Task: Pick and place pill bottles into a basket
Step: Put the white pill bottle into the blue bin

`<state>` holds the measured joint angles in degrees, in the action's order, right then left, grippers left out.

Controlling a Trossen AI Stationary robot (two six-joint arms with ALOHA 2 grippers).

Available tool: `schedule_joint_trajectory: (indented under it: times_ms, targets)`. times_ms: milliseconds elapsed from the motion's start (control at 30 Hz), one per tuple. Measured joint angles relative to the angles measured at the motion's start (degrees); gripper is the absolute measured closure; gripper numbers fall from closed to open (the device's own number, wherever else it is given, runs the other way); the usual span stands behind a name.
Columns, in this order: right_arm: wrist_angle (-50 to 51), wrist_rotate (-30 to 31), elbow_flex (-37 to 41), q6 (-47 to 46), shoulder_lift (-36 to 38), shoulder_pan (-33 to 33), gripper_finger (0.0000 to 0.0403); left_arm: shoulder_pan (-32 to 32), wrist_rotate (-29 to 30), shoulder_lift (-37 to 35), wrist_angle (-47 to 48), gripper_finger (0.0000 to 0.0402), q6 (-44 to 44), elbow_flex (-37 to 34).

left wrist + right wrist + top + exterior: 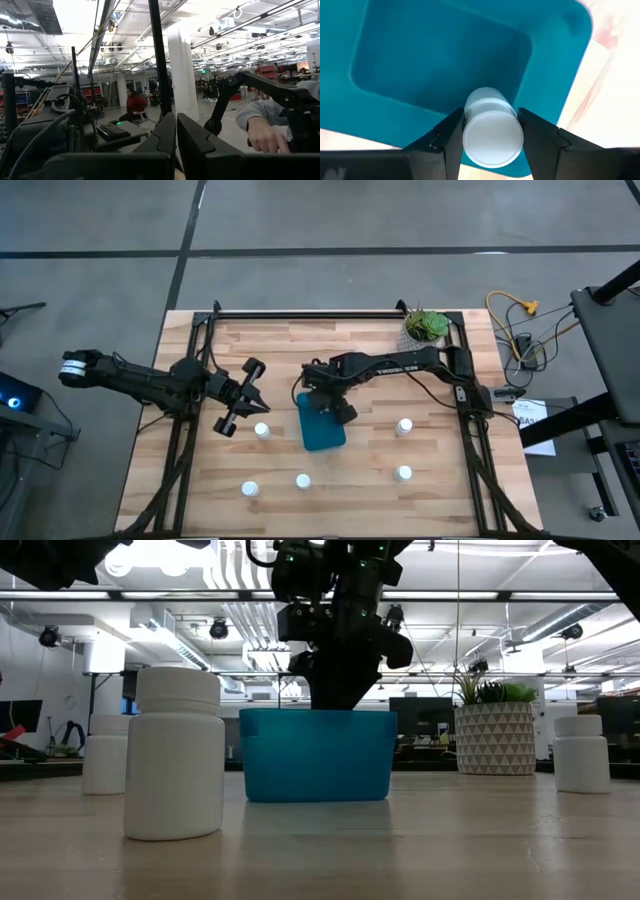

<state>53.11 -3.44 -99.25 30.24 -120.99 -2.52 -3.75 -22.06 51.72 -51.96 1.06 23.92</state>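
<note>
Teal plastic is filling the right wrist view: the basket (445, 65) is lying directly below the right pincer (492, 132), which is gripping one pill bottle (492, 131) by its sides. To do this step well, I judge it should be lowering the bottle inside the walls before releasing. The bottle is small, white and round-capped. The left pincer (252, 387), closed and empty, is waiting left of the basket above the bench (440, 500).

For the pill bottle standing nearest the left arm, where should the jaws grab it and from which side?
Grip that pill bottle across its round body just below the cap, coming straight down from above. It stands upright with bare table all round, so the left gripper, jaws shut beside it, must open first.
</note>
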Motion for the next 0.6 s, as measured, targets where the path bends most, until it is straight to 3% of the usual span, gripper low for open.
schedule_joint_trajectory:
  times_ms: [600]
  targets:
    - [-1.6, 0.6, 2.2, 1.4, 0.1, -0.2, 0.0218, 0.0, 0.0, 0.0, 0.0, 0.0402, 0.0, 0.0]
